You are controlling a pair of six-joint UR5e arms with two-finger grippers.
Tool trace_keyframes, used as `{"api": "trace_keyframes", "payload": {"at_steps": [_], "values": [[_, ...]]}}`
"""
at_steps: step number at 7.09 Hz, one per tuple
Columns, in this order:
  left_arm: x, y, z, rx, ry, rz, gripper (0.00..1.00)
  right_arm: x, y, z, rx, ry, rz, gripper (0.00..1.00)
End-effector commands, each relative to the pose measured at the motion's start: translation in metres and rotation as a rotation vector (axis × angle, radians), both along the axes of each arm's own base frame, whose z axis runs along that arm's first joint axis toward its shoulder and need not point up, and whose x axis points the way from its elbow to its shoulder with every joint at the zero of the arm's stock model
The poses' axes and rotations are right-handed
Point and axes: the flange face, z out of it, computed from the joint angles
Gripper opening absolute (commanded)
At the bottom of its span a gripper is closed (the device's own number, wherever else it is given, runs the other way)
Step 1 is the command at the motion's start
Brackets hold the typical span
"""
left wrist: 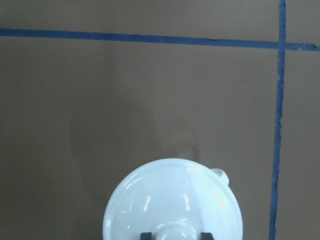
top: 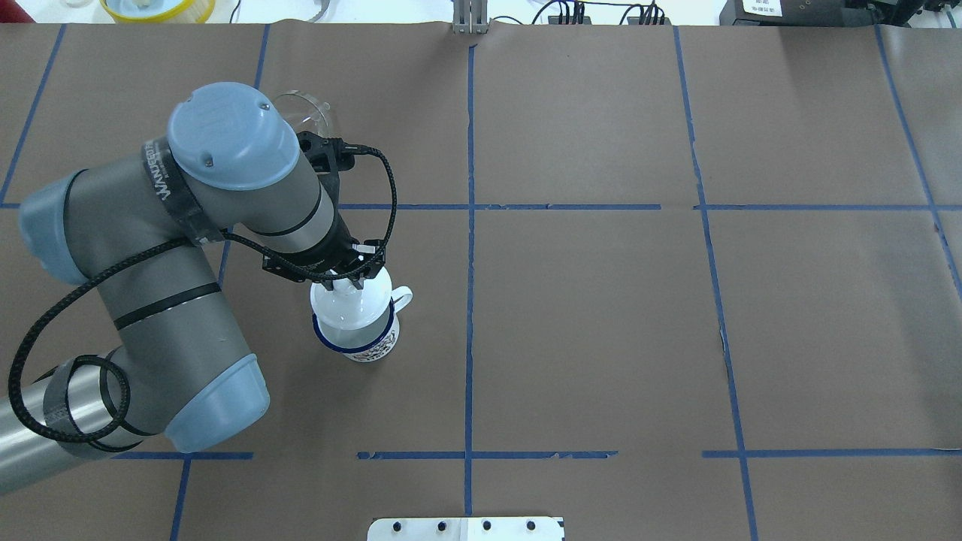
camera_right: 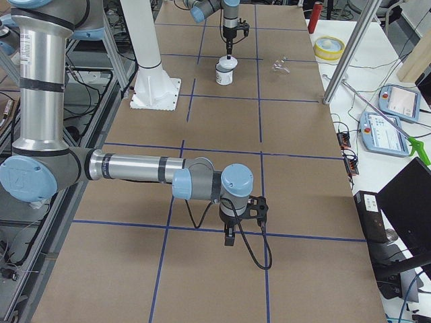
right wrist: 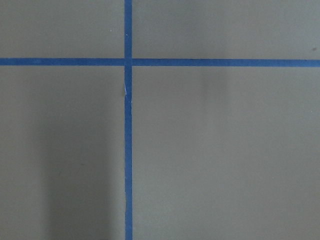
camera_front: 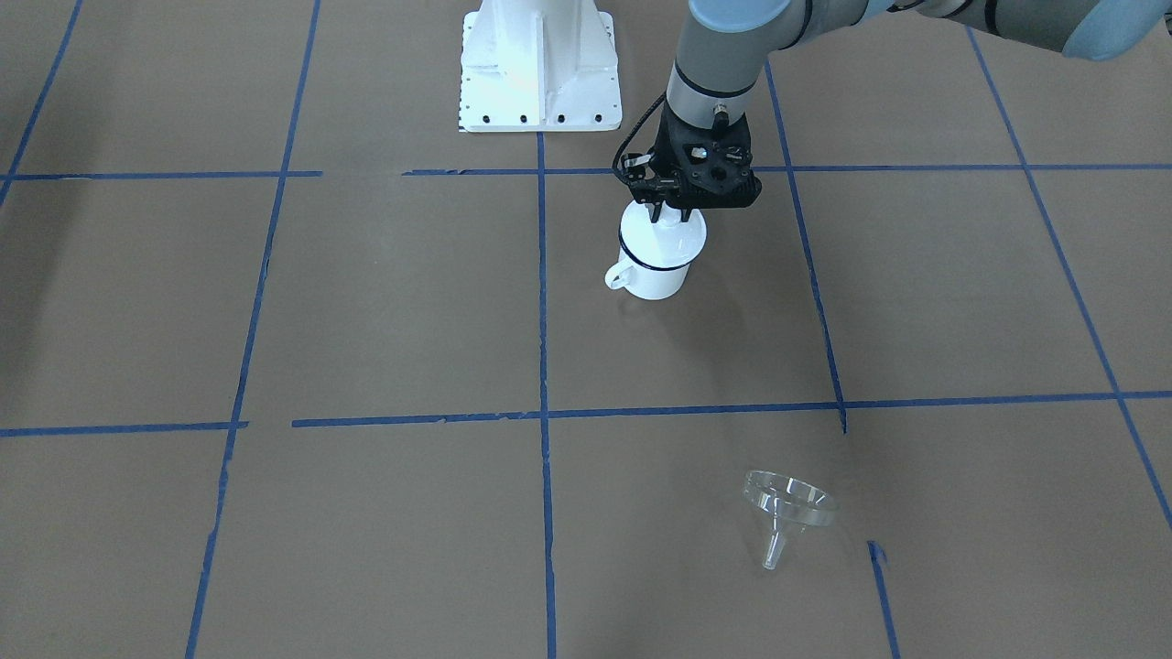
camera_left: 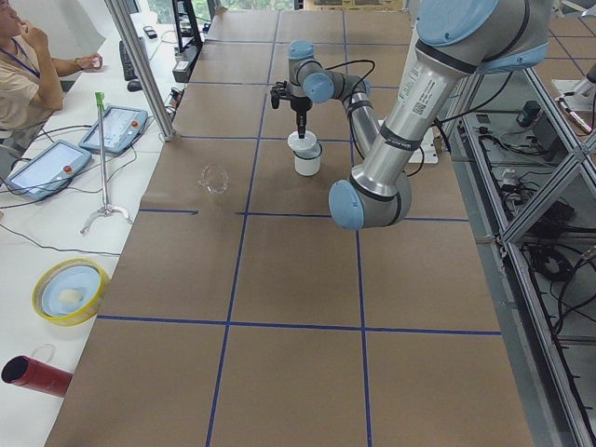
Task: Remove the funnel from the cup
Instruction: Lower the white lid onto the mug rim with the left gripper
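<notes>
The white cup [camera_front: 652,275] with a dark blue rim stands near the robot's base; it also shows in the overhead view [top: 364,342]. My left gripper [camera_front: 671,213] is straight above it, shut on the knob of a white domed lid [top: 352,297] held at the cup's mouth. I cannot tell whether the lid touches the rim. In the left wrist view the lid [left wrist: 172,200] fills the bottom, its knob between my fingertips [left wrist: 146,235]. The clear funnel [camera_front: 786,513] lies on its side on the table, far from the cup. My right gripper [camera_right: 229,237] hangs over bare table; I cannot tell whether it is open or closed.
The white robot base [camera_front: 540,69] stands beside the cup. Blue tape lines [camera_front: 544,366] grid the brown table. A person [camera_left: 28,70], tablets [camera_left: 42,168], a yellow bowl [camera_left: 67,291] and a red cylinder [camera_left: 35,375] are along the far side.
</notes>
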Motion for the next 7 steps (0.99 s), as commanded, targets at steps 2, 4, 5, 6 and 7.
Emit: {"api": "trace_keyframes", "payload": {"at_steps": [2,4,5,6,7], "values": [[0.0081,0.0103,0.0050,-0.010,-0.005,0.015,0.00,0.0000,0.0000,0.0000,0.000,0.000,0.000,1.00],[0.0110,0.0137,0.0084,-0.008,-0.005,0.022,0.00,0.0000,0.0000,0.0000,0.000,0.000,0.000,1.00],[0.0118,0.0132,0.0089,-0.008,-0.004,0.022,0.00,0.0000,0.0000,0.0000,0.000,0.000,0.000,1.00],[0.0118,0.0132,0.0089,-0.008,-0.004,0.022,0.00,0.0000,0.0000,0.0000,0.000,0.000,0.000,1.00],[0.0126,0.0127,0.0100,-0.009,-0.006,0.022,0.00,0.0000,0.0000,0.0000,0.000,0.000,0.000,1.00]]}}
